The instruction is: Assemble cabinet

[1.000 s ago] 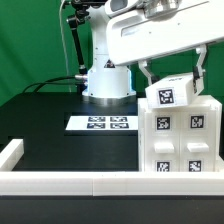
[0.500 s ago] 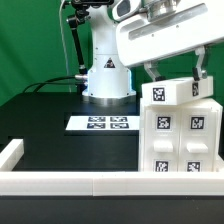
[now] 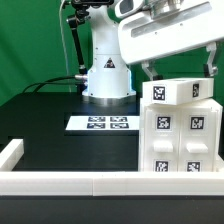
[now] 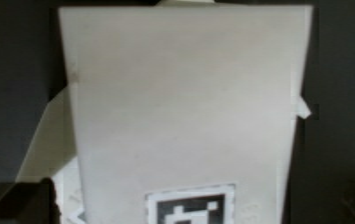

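The cabinet (image 3: 182,125) is a tall white box with several black-and-white tags. It stands upright at the exterior view's right, close behind the front border rail. My gripper (image 3: 180,70) hangs just above its top. The two dark fingers (image 3: 149,71) stand apart, one over each side of the cabinet's top, and hold nothing. In the wrist view the cabinet's white top face (image 4: 183,110) fills the picture, with one tag (image 4: 193,208) at its near end. Separate drawer boxes can be told apart.
The marker board (image 3: 103,124) lies flat on the black table in the middle. The low white border rail (image 3: 60,180) runs along the front and turns up at the exterior view's left (image 3: 10,152). The arm's white base (image 3: 108,82) stands behind.
The fingers, which were closed in on the cabinet's top, have spread apart, and the gripper has moved a little sideways. The cabinet stays in place.
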Available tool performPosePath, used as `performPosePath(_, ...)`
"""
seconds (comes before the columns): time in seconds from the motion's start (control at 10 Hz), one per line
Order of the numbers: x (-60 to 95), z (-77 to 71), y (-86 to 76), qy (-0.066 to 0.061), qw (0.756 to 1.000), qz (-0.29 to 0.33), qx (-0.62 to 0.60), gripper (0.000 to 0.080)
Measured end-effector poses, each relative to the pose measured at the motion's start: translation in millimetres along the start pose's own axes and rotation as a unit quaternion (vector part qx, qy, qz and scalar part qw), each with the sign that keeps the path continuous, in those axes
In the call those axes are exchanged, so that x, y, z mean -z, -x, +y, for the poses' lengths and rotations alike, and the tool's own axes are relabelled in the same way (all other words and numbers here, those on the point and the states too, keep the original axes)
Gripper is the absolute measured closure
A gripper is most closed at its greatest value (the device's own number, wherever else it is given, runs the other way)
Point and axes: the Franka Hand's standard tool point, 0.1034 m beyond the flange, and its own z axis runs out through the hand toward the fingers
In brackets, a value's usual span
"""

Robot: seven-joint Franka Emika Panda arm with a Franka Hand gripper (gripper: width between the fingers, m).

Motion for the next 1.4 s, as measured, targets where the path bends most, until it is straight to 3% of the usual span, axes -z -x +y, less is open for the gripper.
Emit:
performPosePath(0.3, 11.7, -13.6, -2.3, 0.000, 1.000, -0.016, 0.023, 0.0002)
performPosePath(0.6, 9.9, -12.4, -1.9, 0.001, 0.999, -0.016, 0.036, 0.0002)
performPosePath(0.7, 10.5, -12.2, -3.0, 0.007, 0.993, -0.013, 0.118, 0.0002)
performPosePath(0.9, 13.1, -16.9, -7.5, 0.017, 0.961, -0.010, 0.277, 0.0002)
performPosePath(1.2, 11.9, -22.9, -8.1, 0.029, 0.893, -0.012, 0.449, 0.0002)
performPosePath(1.4, 12.1, -20.9, -10.2, 0.030, 0.853, -0.014, 0.520, 0.0002)
